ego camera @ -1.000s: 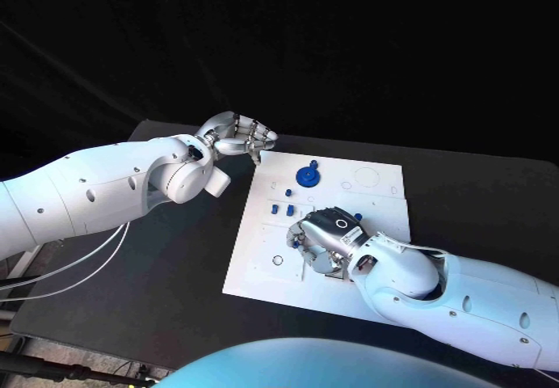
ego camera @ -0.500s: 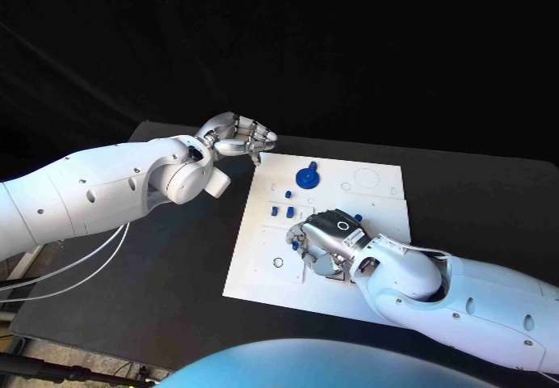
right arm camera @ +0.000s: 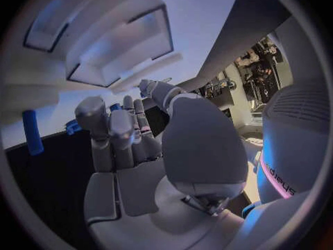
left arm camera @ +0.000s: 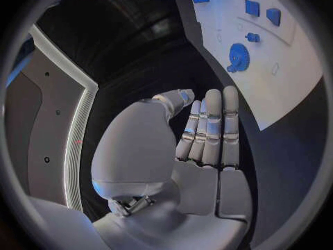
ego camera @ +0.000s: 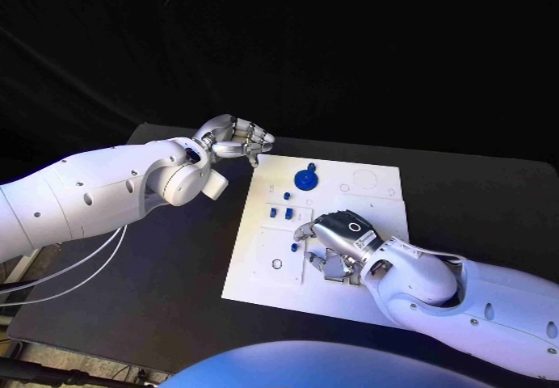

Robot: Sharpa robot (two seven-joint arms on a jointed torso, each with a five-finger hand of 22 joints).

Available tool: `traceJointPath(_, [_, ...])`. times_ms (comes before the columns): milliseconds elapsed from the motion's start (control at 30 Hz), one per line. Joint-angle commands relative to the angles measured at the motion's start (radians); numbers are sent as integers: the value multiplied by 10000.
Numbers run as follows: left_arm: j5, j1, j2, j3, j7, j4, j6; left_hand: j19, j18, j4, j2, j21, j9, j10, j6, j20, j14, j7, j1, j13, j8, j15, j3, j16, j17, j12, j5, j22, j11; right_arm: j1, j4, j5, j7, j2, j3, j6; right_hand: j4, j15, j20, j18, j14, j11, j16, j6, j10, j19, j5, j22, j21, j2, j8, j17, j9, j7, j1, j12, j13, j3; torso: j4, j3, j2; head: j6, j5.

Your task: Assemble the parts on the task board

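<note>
Currently, you will find the task board lying flat in the middle of the black table. Note the left hand held over the table just beyond the board's far left corner, apart from the board. Its fingers lie straight and side by side in the left wrist view, with the thumb folded alongside them; you can see nothing between them.

Observe the right hand low over the near middle of the board. In the right wrist view its fingers are curled inward toward the palm, and you can see no part between them. Whether the fingertips touch the board cannot be told from either view.

Locate the parts as follows. A blue gear-shaped part sits near the far edge of the board, with a small blue knob joined to its far side. Two small blue blocks stand side by side on the board between the gear and the right hand. A small dark ring lies on the board to the left of the right hand, apart from it.
</note>
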Motion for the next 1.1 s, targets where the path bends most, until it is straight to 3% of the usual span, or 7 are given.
traceJointPath(33, [-27, 3, 0, 4, 43, -8, 167, -8, 148, 1, 8, -35, -7, -80, -71, 59, -32, 1, -38, -3, -36, 56, -71, -16, 6, 50, 22, -17, -19, 174, 301, 58, -207, -295, 30, -333, 35, -22, 5, 92, 82, -1, 99, 83, -12, 159, 50, 54, 113, 42, -56, 75, -18, 31, 77, 92, -11, -79, -10, -7, -16, 40, -46])
traceJointPath(233, [-27, 2, 2, 3, 48, -39, 181, -8, 148, 1, 8, -35, -7, -80, -71, 59, -32, 1, -38, -3, -36, 56, -71, -16, 6, 50, 22, -17, -19, 685, 858, 767, -346, -1026, 97, -234, 113, -37, -9, 25, 246, -15, 290, 150, 52, 387, 54, 227, 405, 59, -88, 366, -46, 32, 80, 217, -15, -123, -18, -16, -29, 138, -177])
traceJointPath(467, [-24, 1, 5, -54, 55, -46, 208, -10, 149, 2, 14, -42, -5, -95, -75, 62, -42, 2, -36, -1, -37, 59, -71, -18, 5, 64, 22, -22, -16, 1577, 894, 2439, -508, -1883, 155, 1058, 301, -58, -39, -79, 551, -27, 643, 68, -82, 798, 40, 502, 870, -22, -286, 902, -151, 25, 35, 352, -66, -373, -7, -27, -37, 316, -694])
traceJointPath(600, [-23, 1, -2, -75, 56, -30, 228, -10, 149, 2, 14, -42, -5, -95, -75, 62, -42, 2, -36, -1, -37, 59, -71, -18, 5, 64, 22, -22, -16, 1785, 486, 2669, -469, -2114, 162, 1568, 803, 57, 25, -42, 530, -55, 642, 48, -684, 705, 136, 310, 451, 300, -614, 857, -338, -161, 716, 614, -50, -2875, 5, -30, -17, 418, -931])
traceJointPath(633, [-23, 1, -5, -78, 55, -26, 233, -10, 149, 2, 14, -42, -5, -95, -75, 62, -42, 2, -36, -1, -37, 59, -71, -18, 5, 64, 22, -22, -16, 1814, 397, 2715, -454, -2158, 162, 1684, 1401, 48, 52, 24, 426, 86, 531, -45, -985, 585, 172, 147, 121, 568, -794, 637, -434, -165, 1280, 740, -64, -4459, 10, -24, -10, 426, -963])
traceJointPath(700, [-23, 1, -17, -83, 53, -20, 244, -10, 149, 2, 14, -42, -5, -95, -75, 62, -42, 2, -36, -1, -37, 59, -71, -18, 5, 64, 22, -22, -16, 1853, 261, 2779, -412, -2213, 161, 1880, 2736, 96, 113, 62, 314, 141, 468, -69, -1308, 482, 209, 11, -206, 544, -934, 471, -494, -171, 2327, 960, -59, -5907, 16, -20, 2, 439, -993])
traceJointPath(1100, [-23, 1, -40, -90, 54, -13, 269, -10, 149, 2, 14, -42, -5, -95, -75, 62, -42, 2, -36, -1, -37, 59, -71, -18, 5, 64, 22, -22, -16, 1817, -6, 3024, -302, -2091, 109, 2195, 2724, 111, 120, 93, 283, 145, 447, -227, -1383, 438, 205, -68, -385, 614, -1061, 401, -537, -226, 2412, 1089, -53, -6193, -2, -4, 3, 434, -1027])
